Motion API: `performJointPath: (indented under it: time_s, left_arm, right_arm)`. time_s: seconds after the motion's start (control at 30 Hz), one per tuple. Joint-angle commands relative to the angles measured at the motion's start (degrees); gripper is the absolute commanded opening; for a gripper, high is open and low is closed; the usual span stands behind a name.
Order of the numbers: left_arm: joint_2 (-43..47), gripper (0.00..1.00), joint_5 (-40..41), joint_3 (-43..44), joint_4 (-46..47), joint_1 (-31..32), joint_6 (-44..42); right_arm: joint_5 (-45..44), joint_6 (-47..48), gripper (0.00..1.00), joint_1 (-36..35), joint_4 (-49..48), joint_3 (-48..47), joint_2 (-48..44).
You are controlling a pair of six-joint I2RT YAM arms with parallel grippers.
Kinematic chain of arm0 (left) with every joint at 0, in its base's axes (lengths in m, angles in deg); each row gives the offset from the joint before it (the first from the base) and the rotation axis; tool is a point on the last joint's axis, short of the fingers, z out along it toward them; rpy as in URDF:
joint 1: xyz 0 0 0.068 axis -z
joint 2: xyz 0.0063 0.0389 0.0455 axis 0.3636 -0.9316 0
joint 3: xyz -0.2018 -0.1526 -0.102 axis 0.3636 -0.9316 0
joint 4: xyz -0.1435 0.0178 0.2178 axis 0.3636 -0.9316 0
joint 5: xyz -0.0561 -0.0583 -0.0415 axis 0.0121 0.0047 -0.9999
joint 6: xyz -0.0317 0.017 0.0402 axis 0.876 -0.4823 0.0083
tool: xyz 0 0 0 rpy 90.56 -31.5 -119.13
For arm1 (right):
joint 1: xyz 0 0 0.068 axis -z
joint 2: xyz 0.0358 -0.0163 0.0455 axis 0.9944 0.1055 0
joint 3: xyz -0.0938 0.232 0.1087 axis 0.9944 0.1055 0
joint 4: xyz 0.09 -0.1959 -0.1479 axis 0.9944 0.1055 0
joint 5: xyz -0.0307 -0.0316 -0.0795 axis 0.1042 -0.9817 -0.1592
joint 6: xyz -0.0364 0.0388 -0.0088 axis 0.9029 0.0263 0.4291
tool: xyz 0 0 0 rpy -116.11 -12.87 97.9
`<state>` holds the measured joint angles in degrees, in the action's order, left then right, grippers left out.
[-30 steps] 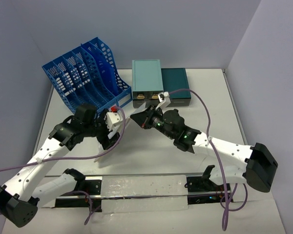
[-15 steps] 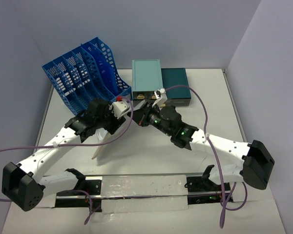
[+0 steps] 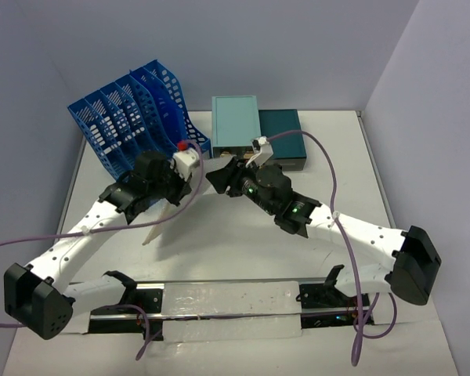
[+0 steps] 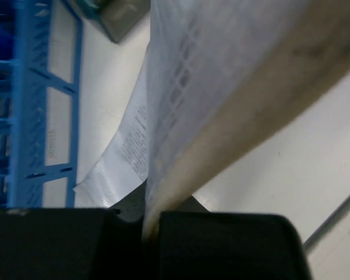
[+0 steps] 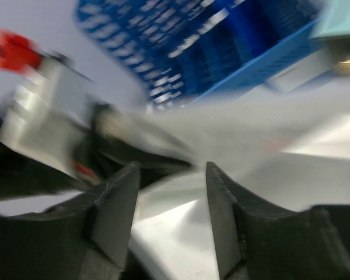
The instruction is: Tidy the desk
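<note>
Currently L gripper pinches paper; R gripper jaws apart.

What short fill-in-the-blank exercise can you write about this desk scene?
1. The sheet of paper is clamped by the fingers of the ____ arm.
2. The right fingers stand ____, holding nothing.
3. The slotted file rack is ____ in colour.
Missing words: left, open, blue.

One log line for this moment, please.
left gripper: shut on paper | right gripper: open | paper: over desk, beside blue file rack
</note>
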<state>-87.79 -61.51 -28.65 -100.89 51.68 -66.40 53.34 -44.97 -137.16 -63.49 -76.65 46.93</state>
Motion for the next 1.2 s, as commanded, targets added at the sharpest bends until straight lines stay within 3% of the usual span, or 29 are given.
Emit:
performJointPath:
  time_s: [0.0,0.1,0.37,0.53,0.83,1.03,1.13,1.17]
  left_arm:
    - [0.15,0.0,-0.48,7.71,5.85,-7.29,11.23]
    - [-2.56,0.0,0.99,12.53,5.18,-8.82,18.11]
    - [-7.49,0.0,0.23,16.08,3.21,-8.81,28.63]
    - [-6.27,0.0,3.7,15.0,5.63,-8.79,29.91]
    - [-4.85,0.0,3.81,13.92,6.63,-8.82,30.92]
    - [-4.52,0.0,2.93,13.32,6.82,-8.82,31.31]
    - [-4.23,0.0,2.98,13.2,6.8,-8.82,30.94]
    - [-4.01,0.0,2.87,13.05,6.76,-8.82,30.75]
  right_arm:
    - [-21.33,6.85,0.63,-5.67,2.72,-0.12,-3.71]
    - [-34.46,13.01,0.67,-13.19,-1.88,-0.64,-1.86]
    - [-42.72,29.35,0.78,-25.24,-12.45,-14.24,17.04]
    - [-48.73,32.82,0.82,-25.28,-10.61,-24.22,25.78]
    - [-58.23,40.89,0.86,-22.3,-13.16,-32.55,38.07]
    - [-59.67,43.68,0.88,-20.35,-14.92,-35.98,44.17]
    - [-61.25,43.42,0.86,-18.84,-15.35,-35.98,45.39]
    - [-61.21,43.05,0.79,-18.28,-15.84,-34.93,44.87]
